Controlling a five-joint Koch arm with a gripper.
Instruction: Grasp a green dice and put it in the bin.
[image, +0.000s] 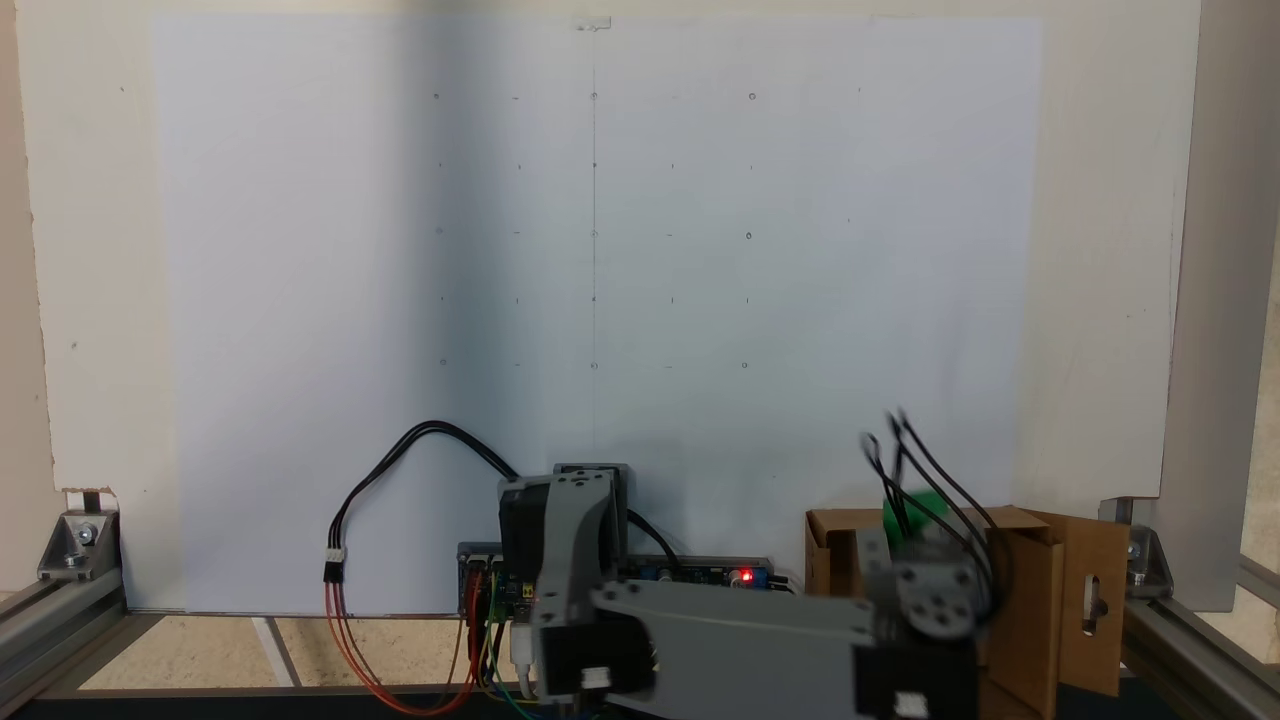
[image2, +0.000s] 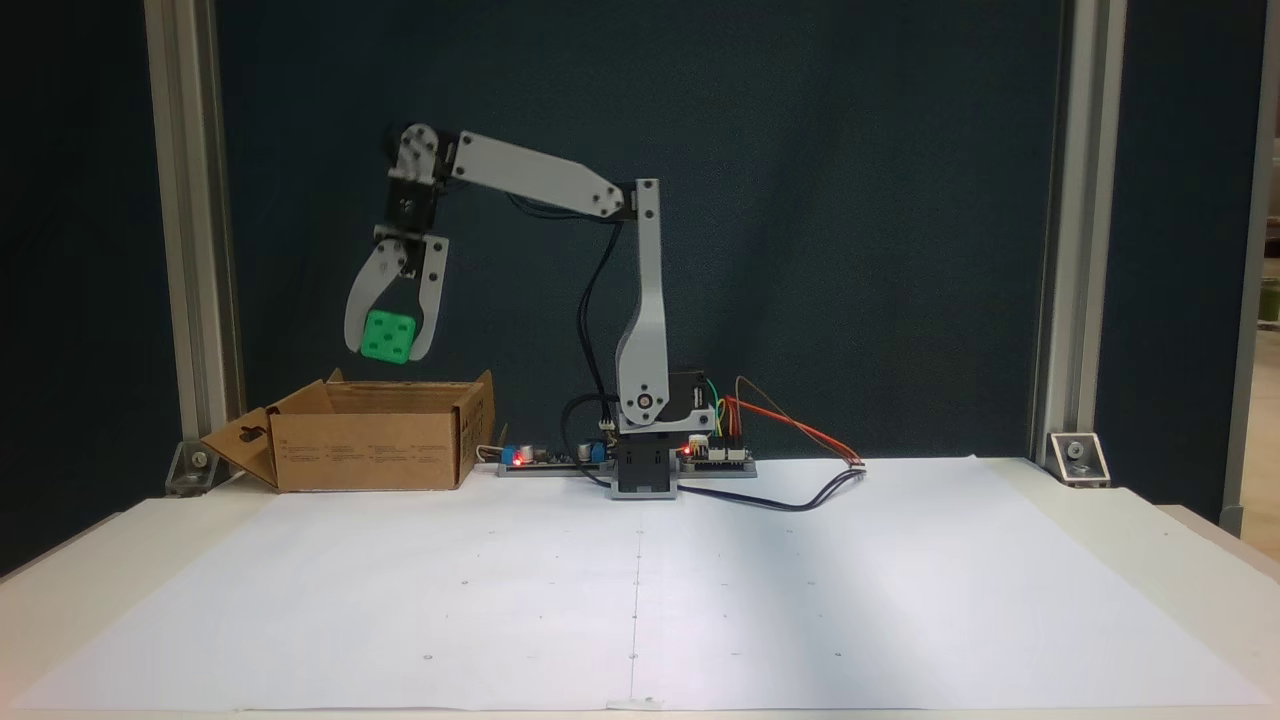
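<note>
Hanging above the open bin (image2: 370, 450), the green dice (image2: 389, 336) is held off the bench (image2: 1100, 540). It is clamped between the jaws, which are closed against its two sides.

Dice (image: 915, 505) largely hidden behind wrist and cables; arm (image: 740, 630) cut off at lower edge; bin (image: 1060, 590) interior unseen in both fixed views.

No text, brand or number can be read anywhere. The bin (image2: 365, 448) carries small printed lines on its front wall, too tiny to make out. The paper sheet (image2: 640, 590) bears only small marks and a thin centre line.
</note>
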